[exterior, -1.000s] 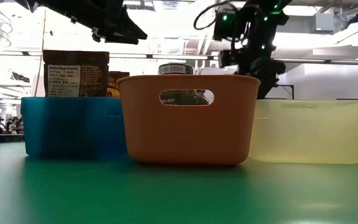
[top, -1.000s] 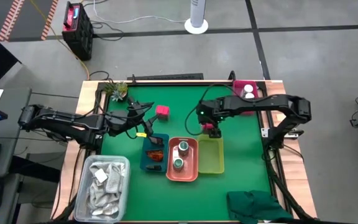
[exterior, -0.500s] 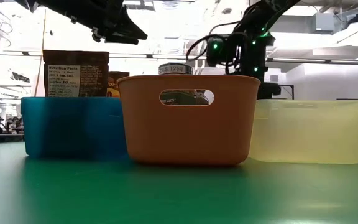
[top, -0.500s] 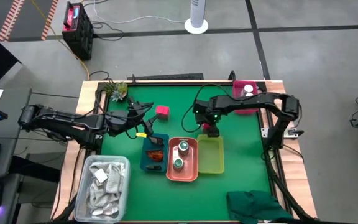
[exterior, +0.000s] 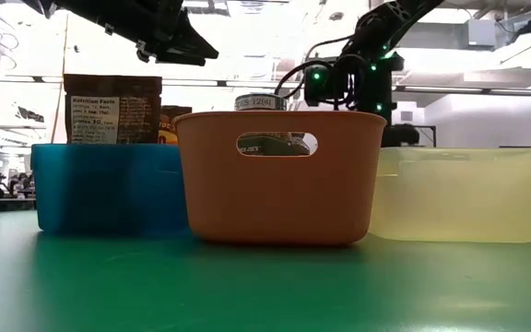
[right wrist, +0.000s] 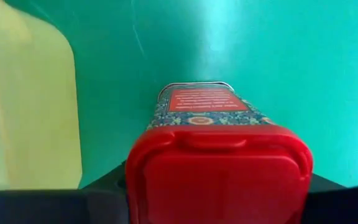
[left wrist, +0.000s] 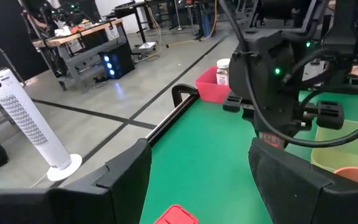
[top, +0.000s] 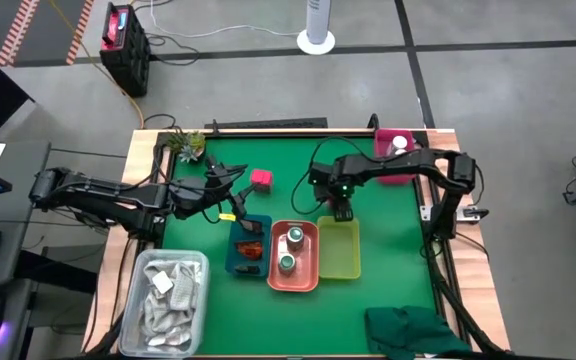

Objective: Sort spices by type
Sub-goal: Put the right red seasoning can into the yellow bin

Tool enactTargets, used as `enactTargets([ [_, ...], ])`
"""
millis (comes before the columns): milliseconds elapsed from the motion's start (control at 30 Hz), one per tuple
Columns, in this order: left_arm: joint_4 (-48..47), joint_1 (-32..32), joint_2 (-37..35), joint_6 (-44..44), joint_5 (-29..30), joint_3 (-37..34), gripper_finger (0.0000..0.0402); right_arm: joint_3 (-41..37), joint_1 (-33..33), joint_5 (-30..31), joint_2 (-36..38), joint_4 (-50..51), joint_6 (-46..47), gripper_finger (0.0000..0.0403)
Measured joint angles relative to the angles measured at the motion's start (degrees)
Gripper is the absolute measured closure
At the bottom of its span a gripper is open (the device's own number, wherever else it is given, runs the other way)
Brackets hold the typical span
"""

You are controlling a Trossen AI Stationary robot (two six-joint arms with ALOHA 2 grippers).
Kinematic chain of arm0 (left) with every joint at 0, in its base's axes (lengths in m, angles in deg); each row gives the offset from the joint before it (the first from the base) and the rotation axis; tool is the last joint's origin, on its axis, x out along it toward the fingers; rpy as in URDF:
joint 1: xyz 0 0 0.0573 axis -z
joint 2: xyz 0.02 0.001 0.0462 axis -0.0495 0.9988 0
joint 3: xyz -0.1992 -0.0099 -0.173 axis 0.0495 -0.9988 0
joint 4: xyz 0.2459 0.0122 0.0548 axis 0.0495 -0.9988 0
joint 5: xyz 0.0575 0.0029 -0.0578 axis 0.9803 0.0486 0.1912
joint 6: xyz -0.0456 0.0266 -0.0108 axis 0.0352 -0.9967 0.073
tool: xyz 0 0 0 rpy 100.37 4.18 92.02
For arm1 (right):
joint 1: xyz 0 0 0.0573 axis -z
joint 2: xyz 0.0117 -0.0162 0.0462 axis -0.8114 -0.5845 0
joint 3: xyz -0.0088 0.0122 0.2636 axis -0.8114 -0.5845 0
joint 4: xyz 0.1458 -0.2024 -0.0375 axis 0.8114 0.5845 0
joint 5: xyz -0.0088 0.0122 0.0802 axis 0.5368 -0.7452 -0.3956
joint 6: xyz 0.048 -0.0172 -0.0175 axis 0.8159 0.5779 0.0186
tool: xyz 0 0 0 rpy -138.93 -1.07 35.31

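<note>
Step in hand: gripping one pink cube box, red-lidded with a patterned label (right wrist: 216, 155), just beyond the far end of the pale yellow translucent tray (top: 339, 250), near the middle of the green tabletop (top: 298, 170).
Right claw (top: 340, 208): clamped on that box, lid filling the wrist view between the dark fingers.
Left claw (top: 230, 200): wide and holding nothing, waiting above the far end of the blue tray (top: 236, 255), toward the tabletop's left edge.
Second pink cube box (top: 260, 179): loose on the tabletop, toward the far-left corner.
Already sorted: two green-lidded jars (top: 290, 250) in the orange tray (top: 313, 270); dark brown-orange packets (top: 249, 236) in the blue tray.
Next move, as judged: lifting the gripped box clear and carrying it over the yellow tray's rim before letting go.
</note>
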Motion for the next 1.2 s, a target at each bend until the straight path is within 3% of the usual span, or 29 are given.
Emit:
enactTargets([
  [300,0.0,0.0,0.0,0.1,0.0,0.0,0.0146,11.1,-2.1,2.6,2.7,13.0,4.7,0.0184],
  [600,1.5,2.0,0.0,-1.9,0.0,0.0,0.0146,12.3,-11.6,4.9,13.1,16.0,15.0,0.0184],
  [867,2.1,2.3,0.0,-0.8,0.0,0.4,0.0146,4.7,-19.9,3.7,13.8,10.2,22.5,0.0184],
  [1200,3.6,4.3,0.0,-0.8,0.0,0.4,0.0146,-3.3,-21.8,1.5,13.8,-1.2,27.4,0.0180],
])
